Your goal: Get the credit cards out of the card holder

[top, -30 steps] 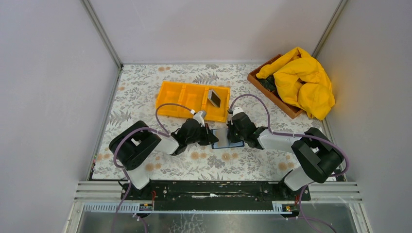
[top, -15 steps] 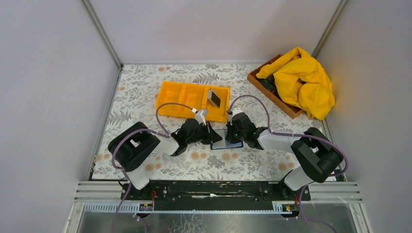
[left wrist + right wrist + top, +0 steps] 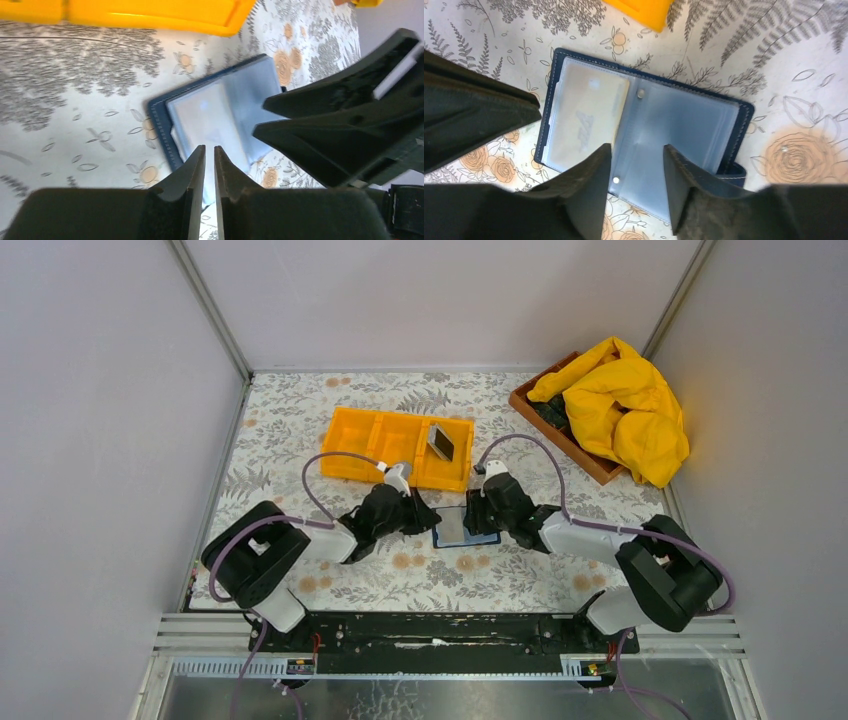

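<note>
The dark blue card holder (image 3: 455,527) lies open and flat on the floral table, its clear sleeves up (image 3: 684,125) (image 3: 220,107). A pale tan credit card (image 3: 586,117) sits inside its left sleeve. Another dark grey card (image 3: 440,443) lies tilted in the right compartment of the orange tray (image 3: 390,445). My left gripper (image 3: 425,518) (image 3: 209,150) hovers at the holder's left edge, its jaws a narrow slit apart and empty. Over the holder's middle fold my right gripper (image 3: 473,520) (image 3: 636,150) stands open, holding nothing.
The orange tray's edge (image 3: 150,12) (image 3: 644,9) is just behind the holder. A wooden box (image 3: 560,435) with a yellow cloth (image 3: 620,410) stands at the back right. Grey walls close in both sides.
The right gripper has opened, the left is still almost shut. The left arm has drawn back to the left, away from the holder, which now lies flat between them.
</note>
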Motion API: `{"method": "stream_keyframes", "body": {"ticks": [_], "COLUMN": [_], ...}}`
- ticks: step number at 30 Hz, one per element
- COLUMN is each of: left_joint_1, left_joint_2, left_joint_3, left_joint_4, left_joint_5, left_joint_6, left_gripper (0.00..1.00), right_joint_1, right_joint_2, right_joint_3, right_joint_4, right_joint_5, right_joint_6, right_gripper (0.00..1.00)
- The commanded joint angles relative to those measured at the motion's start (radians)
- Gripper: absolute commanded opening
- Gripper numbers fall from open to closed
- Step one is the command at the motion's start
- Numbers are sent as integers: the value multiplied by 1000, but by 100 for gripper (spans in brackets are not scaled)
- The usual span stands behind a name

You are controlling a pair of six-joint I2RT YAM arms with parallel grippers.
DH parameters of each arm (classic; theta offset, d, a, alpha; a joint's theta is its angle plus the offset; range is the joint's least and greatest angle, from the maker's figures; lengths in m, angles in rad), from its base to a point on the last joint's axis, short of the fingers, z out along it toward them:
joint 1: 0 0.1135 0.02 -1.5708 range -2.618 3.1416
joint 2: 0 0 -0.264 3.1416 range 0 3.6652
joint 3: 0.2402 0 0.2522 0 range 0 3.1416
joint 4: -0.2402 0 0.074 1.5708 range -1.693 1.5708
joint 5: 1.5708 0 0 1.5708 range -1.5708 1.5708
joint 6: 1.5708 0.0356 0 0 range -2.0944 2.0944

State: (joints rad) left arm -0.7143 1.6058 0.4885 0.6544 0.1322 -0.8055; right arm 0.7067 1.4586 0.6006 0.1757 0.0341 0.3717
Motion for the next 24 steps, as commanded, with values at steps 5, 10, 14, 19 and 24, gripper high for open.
{"method": "stream_keyframes", "body": {"ticks": [5,10,14,19,24], "left_joint_1": [42,54,77,90,99], "left_joint_2": [-159,-262,-288,-277,-262], "left_joint_3": [-53,-64,-72,-69,-64], "left_joint_4": [-100,-217,-239,-242,-242], "left_joint_5": [-142,-260,-257,-234,-216], "left_joint_6": [18,26,19,14,12], "left_gripper": [17,15,15,14,14], "right_joint_1": [61,147,171,190,210], "right_joint_2": [-38,69,144,199,264], "right_joint_3": [120,241,318,367,401], "right_joint_4": [-113,-205,-253,-278,-299], "right_joint_5": [128,244,270,289,307], "right_joint_6": [-30,-38,-25,-29,-31], "right_gripper": [70,73,76,77,77]}}
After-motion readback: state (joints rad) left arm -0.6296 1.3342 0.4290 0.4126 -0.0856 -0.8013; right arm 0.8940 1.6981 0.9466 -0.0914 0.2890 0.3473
